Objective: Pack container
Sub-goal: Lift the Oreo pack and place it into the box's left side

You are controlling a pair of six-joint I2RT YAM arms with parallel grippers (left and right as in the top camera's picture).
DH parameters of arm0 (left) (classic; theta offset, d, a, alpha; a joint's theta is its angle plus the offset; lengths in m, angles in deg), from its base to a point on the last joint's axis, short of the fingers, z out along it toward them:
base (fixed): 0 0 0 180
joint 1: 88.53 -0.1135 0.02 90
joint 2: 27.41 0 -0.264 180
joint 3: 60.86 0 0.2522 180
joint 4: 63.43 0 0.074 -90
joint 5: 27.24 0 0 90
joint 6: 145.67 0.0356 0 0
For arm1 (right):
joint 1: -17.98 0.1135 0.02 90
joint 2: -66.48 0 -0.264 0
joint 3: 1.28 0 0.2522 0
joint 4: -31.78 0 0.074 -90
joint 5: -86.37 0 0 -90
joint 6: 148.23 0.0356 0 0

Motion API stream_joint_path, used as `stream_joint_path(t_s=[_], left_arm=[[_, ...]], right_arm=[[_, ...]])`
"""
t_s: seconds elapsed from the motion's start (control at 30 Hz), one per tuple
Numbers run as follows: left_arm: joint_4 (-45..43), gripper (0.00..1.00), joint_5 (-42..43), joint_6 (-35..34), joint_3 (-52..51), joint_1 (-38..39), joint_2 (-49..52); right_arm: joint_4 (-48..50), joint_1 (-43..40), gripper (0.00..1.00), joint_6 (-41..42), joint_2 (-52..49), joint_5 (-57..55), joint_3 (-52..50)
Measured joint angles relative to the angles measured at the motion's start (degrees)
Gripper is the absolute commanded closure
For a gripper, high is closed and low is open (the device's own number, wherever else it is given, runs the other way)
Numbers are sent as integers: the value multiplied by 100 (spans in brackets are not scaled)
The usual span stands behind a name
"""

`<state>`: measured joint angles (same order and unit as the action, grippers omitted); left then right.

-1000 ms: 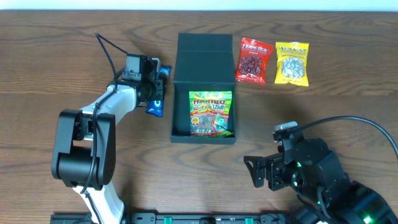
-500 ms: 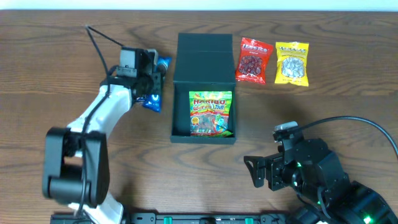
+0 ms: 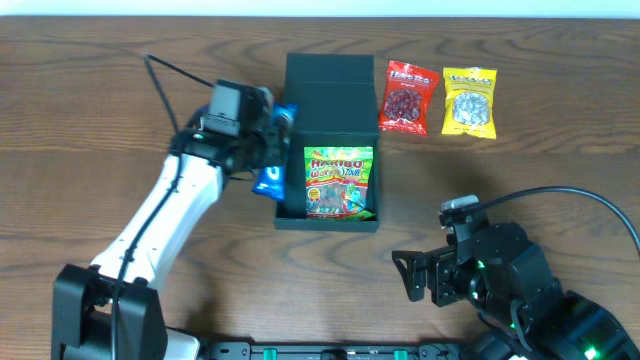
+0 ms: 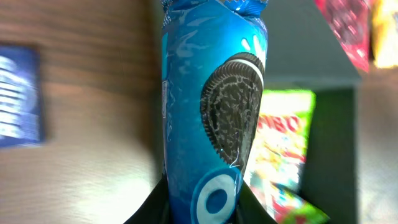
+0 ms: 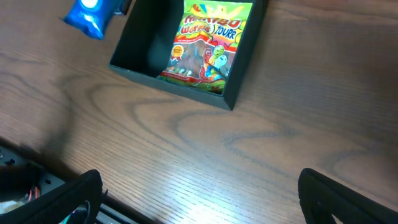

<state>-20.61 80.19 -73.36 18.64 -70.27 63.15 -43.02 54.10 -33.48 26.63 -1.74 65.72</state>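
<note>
The glossy blue cookie packet (image 4: 211, 106), pinched in the left gripper's (image 4: 202, 211) fingers (image 4: 144, 213), should be carried fully over the dark teal-green square box (image 3: 327, 223) just beside them; the right gripper (image 3: 410, 276) gapes empty.

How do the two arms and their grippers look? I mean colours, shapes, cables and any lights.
The left arm has white rounded links and black joints, a black left gripper and a thin black cable looping off the wrist. The right arm is bulky and all black, with small green lights, a black right gripper and a long black cable.
</note>
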Motion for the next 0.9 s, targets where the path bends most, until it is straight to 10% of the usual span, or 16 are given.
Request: stream_joint_path(t_s=[0.3,0.37,0.5,0.9], left_arm=[[280,94,-704,-824,0,1032,0],[328,69,-807,-942,0,1036,0],[330,54,-916,-1027,0,1036,0],[166,41,-1368,-988,0,1036,0]], right_arm=[[0,0,1,0,0,0,0],[-2,0,1,0,0,0,0],[-2,0,1,0,0,0,0],[0,0,1,0,0,0,0]])
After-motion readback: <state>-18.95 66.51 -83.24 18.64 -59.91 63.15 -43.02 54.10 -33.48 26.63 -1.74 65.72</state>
